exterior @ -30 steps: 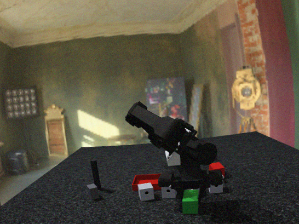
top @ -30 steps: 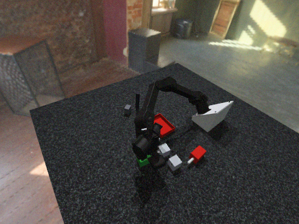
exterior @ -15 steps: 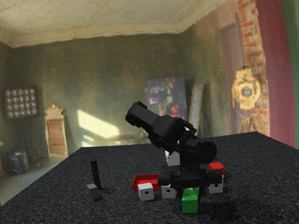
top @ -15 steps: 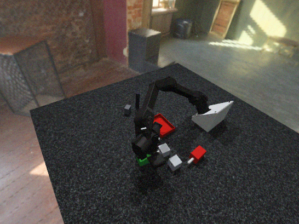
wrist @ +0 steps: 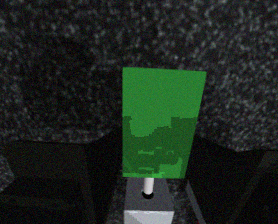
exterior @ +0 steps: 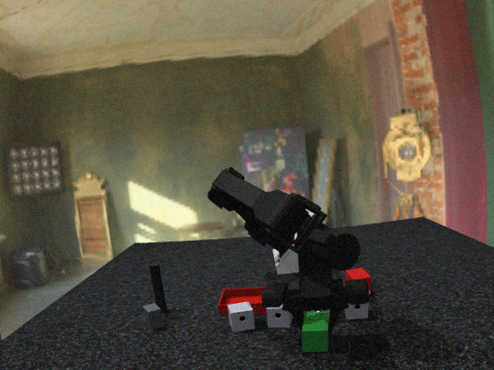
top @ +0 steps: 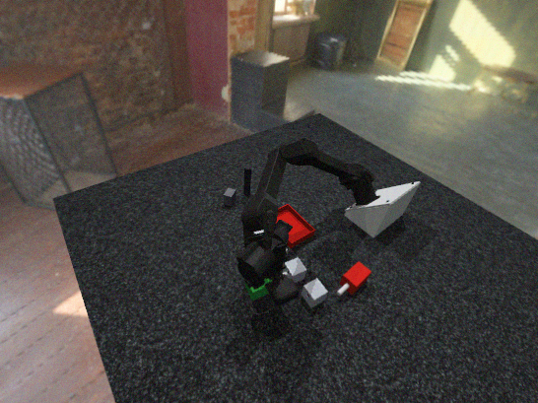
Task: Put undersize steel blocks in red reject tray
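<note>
Holding green gauge point(top: 258, 293) point(exterior: 315, 339) point(wrist: 161, 97), apparently inside tool point(top: 268, 289) point(exterior: 316, 314) point(wrist: 154, 150).

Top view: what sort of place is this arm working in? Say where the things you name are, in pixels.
Probably an old house's room used as a studio or store: exposed brick point(top: 241, 18), worn plaster walls point(exterior: 181, 91), and an ornate wooden door-like piece point(top: 406, 26) point(exterior: 93, 220).
</note>
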`<control>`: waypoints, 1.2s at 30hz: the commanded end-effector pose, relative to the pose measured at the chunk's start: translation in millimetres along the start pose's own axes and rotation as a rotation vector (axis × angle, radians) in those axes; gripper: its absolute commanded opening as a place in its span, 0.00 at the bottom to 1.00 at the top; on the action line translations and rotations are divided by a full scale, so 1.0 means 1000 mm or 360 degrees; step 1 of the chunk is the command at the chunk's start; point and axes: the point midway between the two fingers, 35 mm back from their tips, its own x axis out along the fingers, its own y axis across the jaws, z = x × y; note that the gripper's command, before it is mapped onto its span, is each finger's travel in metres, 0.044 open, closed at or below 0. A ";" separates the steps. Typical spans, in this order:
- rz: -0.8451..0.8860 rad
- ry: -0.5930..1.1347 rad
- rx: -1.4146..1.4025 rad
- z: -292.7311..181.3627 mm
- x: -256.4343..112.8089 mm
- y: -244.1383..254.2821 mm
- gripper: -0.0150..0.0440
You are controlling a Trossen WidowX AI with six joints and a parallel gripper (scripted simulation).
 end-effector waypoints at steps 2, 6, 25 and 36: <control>0.0004 -0.0020 0.0002 -0.002 -0.005 0.001 0.25; 0.0004 -0.0020 0.0002 -0.002 -0.005 0.001 0.25; 0.0004 -0.0020 0.0002 -0.008 -0.007 -0.001 0.25; 0.0004 -0.0020 0.0002 -0.012 -0.006 0.000 0.25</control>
